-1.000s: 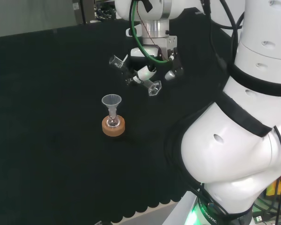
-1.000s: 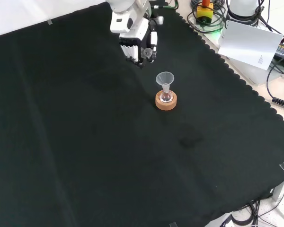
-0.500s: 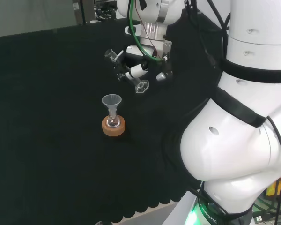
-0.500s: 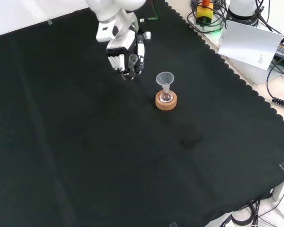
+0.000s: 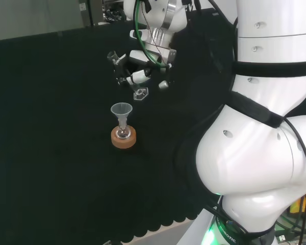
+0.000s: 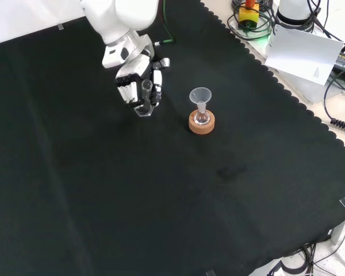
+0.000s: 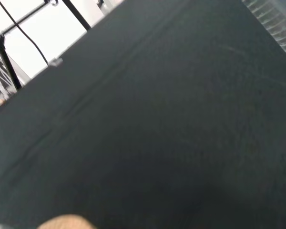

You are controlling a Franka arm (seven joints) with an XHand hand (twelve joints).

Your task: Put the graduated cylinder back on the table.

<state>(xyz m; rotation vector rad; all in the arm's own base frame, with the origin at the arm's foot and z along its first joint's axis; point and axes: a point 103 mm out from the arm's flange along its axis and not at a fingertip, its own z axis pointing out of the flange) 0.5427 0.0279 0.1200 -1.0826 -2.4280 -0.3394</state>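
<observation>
The fingers point(image 6: 139, 86) curl around the tilted graduated cylinder point(image 5: 127, 76).

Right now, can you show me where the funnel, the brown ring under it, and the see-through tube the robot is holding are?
funnel point(image 6: 200, 94), front view, on its wide clear cone.
cork ring point(image 6: 202, 123), front view, on its brown side.
graduated cylinder point(image 5: 139, 93), head view, on its clear hexagonal foot, below the hand point(image 5: 135, 75).

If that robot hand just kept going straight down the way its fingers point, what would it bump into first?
Probably the black cloth itself. The hand, curled round the graduated cylinder, points down at bare cloth; the cylinder's base would likely touch first. The funnel on its cork ring stands off to the side, though depth is uncertain.
</observation>
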